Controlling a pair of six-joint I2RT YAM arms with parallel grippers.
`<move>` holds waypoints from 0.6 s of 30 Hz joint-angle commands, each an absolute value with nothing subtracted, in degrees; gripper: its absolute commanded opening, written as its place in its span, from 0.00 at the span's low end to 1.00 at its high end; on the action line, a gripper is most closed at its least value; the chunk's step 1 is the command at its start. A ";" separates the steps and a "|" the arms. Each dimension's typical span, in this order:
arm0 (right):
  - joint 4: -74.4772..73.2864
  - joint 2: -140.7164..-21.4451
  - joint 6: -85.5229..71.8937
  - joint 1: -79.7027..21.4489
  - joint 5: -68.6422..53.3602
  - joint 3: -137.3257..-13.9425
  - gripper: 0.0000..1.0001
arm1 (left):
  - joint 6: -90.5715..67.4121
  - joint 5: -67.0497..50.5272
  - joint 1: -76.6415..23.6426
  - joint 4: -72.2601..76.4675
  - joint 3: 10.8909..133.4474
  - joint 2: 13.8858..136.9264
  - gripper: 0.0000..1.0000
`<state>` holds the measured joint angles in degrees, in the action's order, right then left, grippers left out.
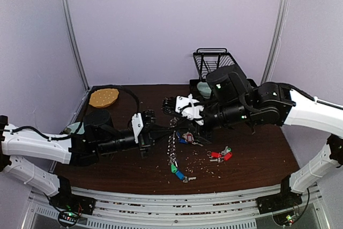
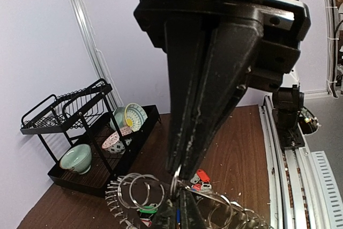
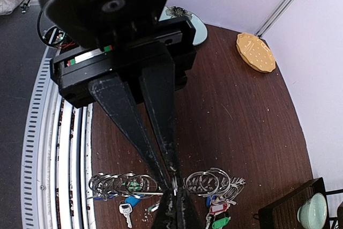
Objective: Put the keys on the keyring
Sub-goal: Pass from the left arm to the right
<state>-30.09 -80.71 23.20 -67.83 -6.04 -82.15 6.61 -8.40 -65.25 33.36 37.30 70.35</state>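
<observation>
Left end effector (image 2: 180,178) clenched on a link of the keyring (image 2: 140,190) at its fingertips, right end effector (image 3: 172,178) pinched shut on the same chain, rings trailing either side, tagged keys (image 1: 220,155) on counter (image 1: 257,164) beyond its tips

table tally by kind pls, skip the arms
keyring: 1
bunches of tagged keys: 3
yellow disc: 1
pale plate: 1
dish rack with bowls: 1
total: 7
</observation>
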 commanded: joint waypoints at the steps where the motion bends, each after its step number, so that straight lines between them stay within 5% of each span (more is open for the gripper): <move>1: -27.39 -80.22 24.39 -68.19 -7.13 -82.54 0.00 | 7.29 -10.43 -65.52 37.43 38.90 70.93 0.03; 5: -27.86 -80.76 24.69 -68.20 -7.03 -82.45 0.00 | 7.12 -11.40 -65.48 38.03 38.85 71.13 0.15; 11: -27.85 -81.08 25.42 -68.17 -7.31 -82.79 0.00 | 7.11 -12.82 -65.50 39.10 38.58 71.37 0.00; 16: -27.13 -80.90 24.69 -68.08 -7.31 -82.32 0.00 | 6.83 -14.07 -65.49 40.56 37.52 71.06 0.00; 18: -25.15 -79.20 24.10 -67.70 -7.43 -80.35 0.09 | 6.40 -14.06 -65.48 42.74 35.90 70.12 0.00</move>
